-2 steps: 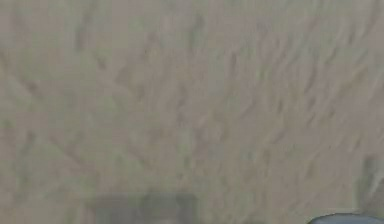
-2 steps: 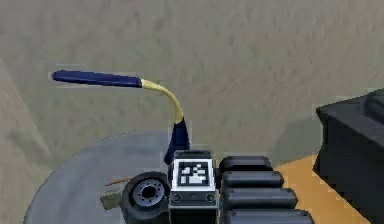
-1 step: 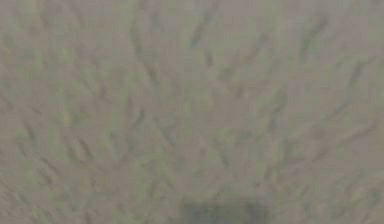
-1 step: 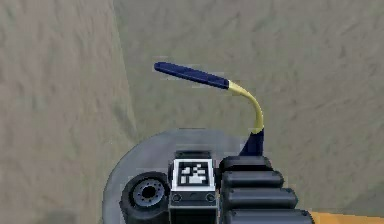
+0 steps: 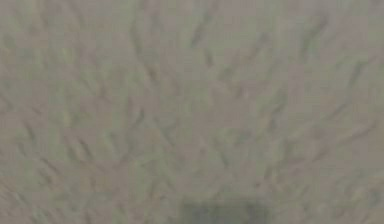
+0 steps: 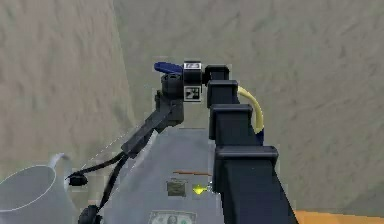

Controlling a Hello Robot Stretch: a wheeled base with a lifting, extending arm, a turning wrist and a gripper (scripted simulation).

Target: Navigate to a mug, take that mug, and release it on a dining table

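Where the dark, square-sectioned arm [image 6: 235,150] ends in the arm side view, look for two small white marker squares [image 6: 191,84]. At eight o'clock from them, pick out the thin dark fingers [image 6: 128,148], slanting down toward seven o'clock. Just past their tips, at about eight o'clock again, find the white round-bodied mug [image 6: 32,195]. Mouth uppermost, so apparently upright, with its loop handle turned toward one o'clock, the side facing the fingers (near them or touching, impossible to say which). Cut off by the bottom-left corner, so no telling whether standing on a worktop or hanging free. Likewise cannot tell how the fingers are set, or whether gripping anything.

Beneath the fingers, note a flat grey panel [image 6: 175,165] bearing a small yellow mark, and at five o'clock in the frame a sliver of orange floor [image 6: 340,216]. Ahead, in the forward view, rough grey-beige plaster wall [image 5: 190,110], seemingly very close.

Judging from this, probably at the taking step. Any reach left runs along the fingers' own line, seven to eight o'clock, handle side first. Worth confirming the hold before lifting. After that, turn from the wall and go looking for the dining worktop.
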